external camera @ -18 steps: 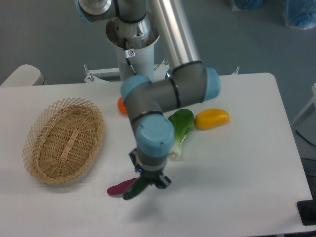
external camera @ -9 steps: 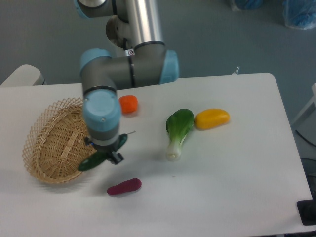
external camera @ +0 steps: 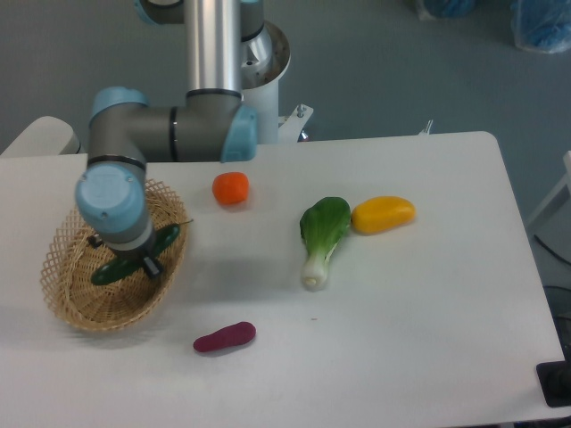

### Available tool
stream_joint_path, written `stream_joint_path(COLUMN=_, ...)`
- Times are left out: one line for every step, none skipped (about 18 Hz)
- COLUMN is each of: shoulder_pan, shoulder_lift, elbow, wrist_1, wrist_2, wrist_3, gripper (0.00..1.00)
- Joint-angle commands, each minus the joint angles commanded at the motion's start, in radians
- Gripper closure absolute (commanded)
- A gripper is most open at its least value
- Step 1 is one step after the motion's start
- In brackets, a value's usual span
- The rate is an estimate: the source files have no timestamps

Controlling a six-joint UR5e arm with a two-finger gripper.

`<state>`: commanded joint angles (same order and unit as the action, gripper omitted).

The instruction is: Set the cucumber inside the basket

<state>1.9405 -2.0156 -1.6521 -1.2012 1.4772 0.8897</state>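
Fixed camera, 1 view: the UR5e arm point(external camera: 169, 134) reaches from its base at the far edge across to the left side of the white table point(external camera: 428, 339), wrist pointing down over the basket point(external camera: 76, 299). The gripper point(external camera: 134, 259) sits under the blue wrist cap, mostly hidden by it; the 2 fingers are pinched on the cucumber point(external camera: 136, 256), with a dark fingertip visible at its near side. The cucumber is held roughly level and slightly tilted, left end lower and nearer, right end higher, pointing toward the basket's right rim. It lies over the basket interior, within the oval outline; cannot tell whether it touches the weave or hangs just above it. The basket sits at the left of the table, long axis running near-left to far-right, its flared open-weave rim showing on the left and near sides, the far-left part covered by the wrist. Other items: 1 orange round piece point(external camera: 231, 188) just right of the basket's far end, apart from it; 1 bok choy point(external camera: 321, 237) mid-table, leaves far, white stem near; 1 yellow piece point(external camera: 383, 214) just beside the bok choy leaves on the right; 1 purple piece point(external camera: 225, 337) near the front, right of the basket and apart from it.
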Motion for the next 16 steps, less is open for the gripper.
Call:
stream_joint_path(shoulder_pan=-0.002, shoulder_lift=0.0, elbow=-0.002, wrist_1=-0.001, wrist_2=0.002, wrist_3=0.002, gripper=0.52)
stream_joint_path(shoulder_pan=0.0, shoulder_lift=0.0, elbow=-0.011, wrist_1=-0.001, wrist_2=0.002, wrist_3=0.006, gripper=0.18)
stream_joint_path(shoulder_pan=0.0, shoulder_lift=0.003, elbow=-0.024, wrist_1=0.003, wrist_2=0.002, wrist_3=0.008, gripper=0.0)
stream_joint_path(shoulder_pan=0.0, shoulder_lift=0.003, elbow=-0.031, wrist_1=0.015, wrist_2=0.002, wrist_3=0.008, gripper=0.0)
stream_joint_path(shoulder_pan=0.0, shoulder_lift=0.005, elbow=-0.031, wrist_1=0.031, wrist_2=0.003, wrist_3=0.005, gripper=0.0)
stream_joint_path(shoulder_pan=0.0, shoulder_lift=0.006, elbow=-0.026, wrist_1=0.034, wrist_2=0.002, wrist_3=0.006, gripper=0.0)
stream_joint_path(shoulder_pan=0.0, shoulder_lift=0.006, elbow=-0.023, wrist_1=0.035, wrist_2=0.002, wrist_3=0.008, gripper=0.0)
stream_joint_path(shoulder_pan=0.0, shoulder_lift=0.005, elbow=-0.014, wrist_1=0.035, wrist_2=0.003, wrist_3=0.009, gripper=0.0)
stream_joint_path(shoulder_pan=0.003, shoulder_lift=0.002, elbow=0.0, wrist_1=0.035, wrist_2=0.006, wrist_3=0.014, gripper=0.0)
stream_joint_path(shoulder_pan=0.014, shoulder_lift=0.005, elbow=0.012, wrist_1=0.034, wrist_2=0.017, wrist_3=0.014, gripper=0.0)
stream_joint_path(shoulder_pan=0.032, shoulder_lift=0.011, elbow=0.023, wrist_1=0.032, wrist_2=0.028, wrist_3=0.017, gripper=0.0)
stream_joint_path(shoulder_pan=0.056, shoulder_lift=0.014, elbow=0.032, wrist_1=0.029, wrist_2=0.031, wrist_3=0.023, gripper=0.0)
stream_joint_path(shoulder_pan=0.075, shoulder_lift=0.014, elbow=0.044, wrist_1=0.029, wrist_2=0.029, wrist_3=0.034, gripper=0.0)
stream_joint_path(shoulder_pan=0.089, shoulder_lift=0.014, elbow=0.06, wrist_1=0.028, wrist_2=0.028, wrist_3=0.044, gripper=0.0)
stream_joint_path(shoulder_pan=0.106, shoulder_lift=0.012, elbow=0.073, wrist_1=0.026, wrist_2=0.028, wrist_3=0.054, gripper=0.0)
stream_joint_path(shoulder_pan=0.127, shoulder_lift=0.012, elbow=0.086, wrist_1=0.025, wrist_2=0.025, wrist_3=0.064, gripper=0.0)
